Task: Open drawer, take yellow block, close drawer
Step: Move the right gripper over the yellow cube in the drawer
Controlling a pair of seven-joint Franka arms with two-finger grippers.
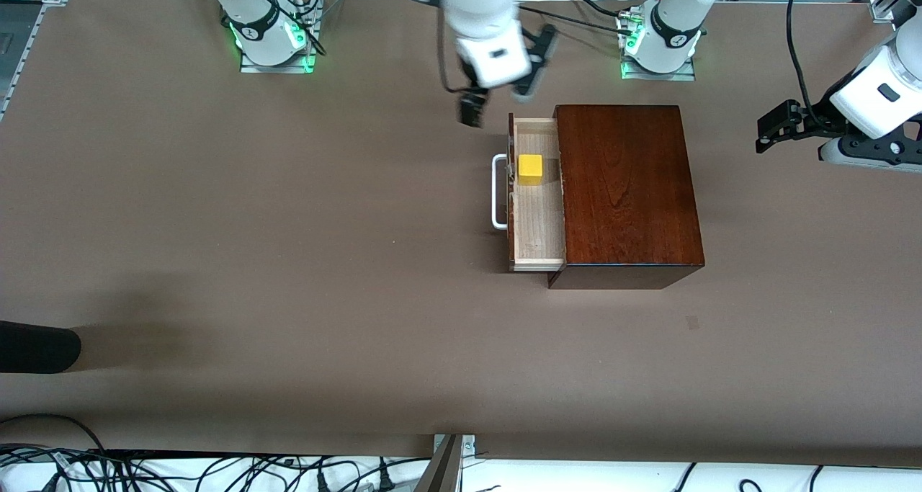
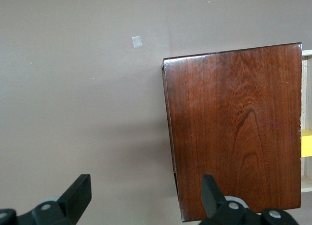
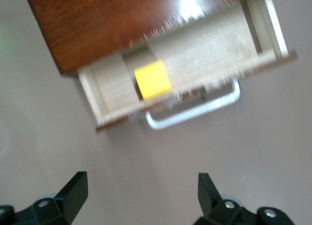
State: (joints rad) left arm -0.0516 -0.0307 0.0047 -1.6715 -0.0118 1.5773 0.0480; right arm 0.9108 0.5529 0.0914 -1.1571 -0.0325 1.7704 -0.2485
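The drawer [image 1: 536, 222] stands pulled out of the dark mahogany box [image 1: 627, 189], with its white handle [image 1: 498, 193] toward the right arm's end. The yellow block [image 1: 531, 168] sits inside it. My right gripper [image 1: 472, 110] hangs open and empty over the table in front of the drawer. In the right wrist view the gripper [image 3: 141, 193] is apart from the handle [image 3: 195, 110], the drawer [image 3: 209, 45] and the block [image 3: 152, 79]. My left gripper [image 1: 774, 128] waits open over the table beside the box. The left wrist view shows this gripper [image 2: 146, 198], the box top [image 2: 234, 132] and a sliver of the block [image 2: 307, 143].
A dark rounded object [image 1: 36, 346] lies at the table's edge at the right arm's end, nearer to the front camera. A small pale patch [image 1: 692, 323] marks the table nearer to the camera than the box. Cables [image 1: 216, 470] run along the near edge.
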